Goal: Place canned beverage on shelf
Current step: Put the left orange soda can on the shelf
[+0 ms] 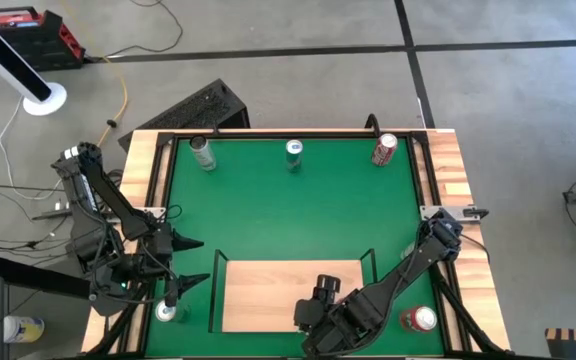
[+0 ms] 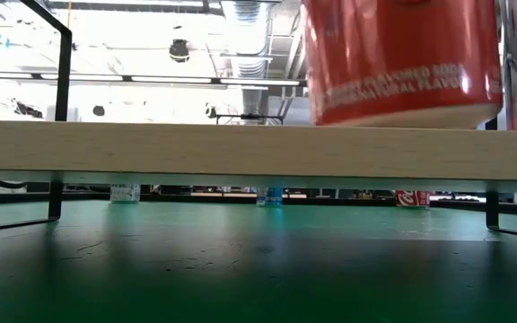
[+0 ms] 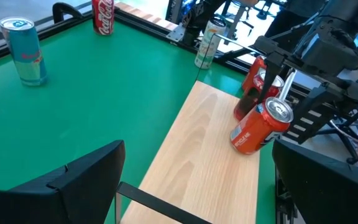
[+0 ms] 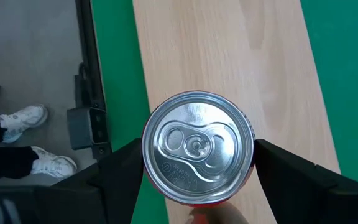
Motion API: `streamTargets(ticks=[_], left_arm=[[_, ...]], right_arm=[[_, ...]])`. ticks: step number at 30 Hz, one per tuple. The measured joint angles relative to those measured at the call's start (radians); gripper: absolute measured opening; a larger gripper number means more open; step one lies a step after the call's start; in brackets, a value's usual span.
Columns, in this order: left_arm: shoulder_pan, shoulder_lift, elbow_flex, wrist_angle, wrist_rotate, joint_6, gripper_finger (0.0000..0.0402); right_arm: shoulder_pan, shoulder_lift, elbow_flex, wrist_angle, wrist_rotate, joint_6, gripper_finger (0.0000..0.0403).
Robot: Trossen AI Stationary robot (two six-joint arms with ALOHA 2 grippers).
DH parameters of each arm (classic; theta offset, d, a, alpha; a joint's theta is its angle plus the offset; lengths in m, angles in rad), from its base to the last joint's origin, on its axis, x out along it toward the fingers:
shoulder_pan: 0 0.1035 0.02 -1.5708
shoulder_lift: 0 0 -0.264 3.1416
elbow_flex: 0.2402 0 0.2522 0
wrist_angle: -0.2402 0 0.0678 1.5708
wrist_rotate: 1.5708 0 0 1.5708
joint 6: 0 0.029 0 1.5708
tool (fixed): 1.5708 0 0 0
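Observation:
An orange-red can (image 4: 197, 146) stands tilted on the shelf (image 1: 268, 295), a pale-wood board with black rails at the near middle of the green mat. My right gripper (image 1: 320, 300) is shut on it, reaching in from the near right. In the low view the can (image 2: 398, 58) stands at the top of the board (image 2: 240, 148). My left gripper (image 1: 196, 262) hangs open past the shelf's left end, fingers pointing toward the shelf and holding nothing. My right gripper pinches the can's side wall (image 4: 146, 163) between its two fingers (image 4: 120, 171), one on each opposite side, just below the top rim. The fingers slant down from above. The can leans, its bottom rim (image 3: 241, 144) down at the shelf board.
Three cans stand along the mat's far edge: silver (image 1: 203, 152), teal (image 1: 294, 152), red (image 1: 384, 150). One can (image 1: 168, 312) stands at the near left corner and a red one (image 1: 418, 320) at the near right. A person's shoes (image 4: 27, 118) show beside the table.

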Motion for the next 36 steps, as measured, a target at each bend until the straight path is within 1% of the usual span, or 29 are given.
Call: streamTargets(ticks=[22, 26, 36], left_arm=[[0.000, 0.000, 0.000, 0.000, 0.001, 0.001, 0.0393], [0.000, 0.000, 0.000, 0.000, 0.001, 0.001, 0.0393], [0.000, 0.000, 0.000, 0.000, 0.015, 0.002, 0.0393]], right_arm=[[0.000, 0.000, 0.000, 0.001, 0.004, -0.003, 0.0307], [-0.005, -0.005, -0.039, 0.041, 0.013, 0.005, 0.0307], [-0.008, -0.005, -0.044, 0.048, 0.017, 0.001, 0.0307]])
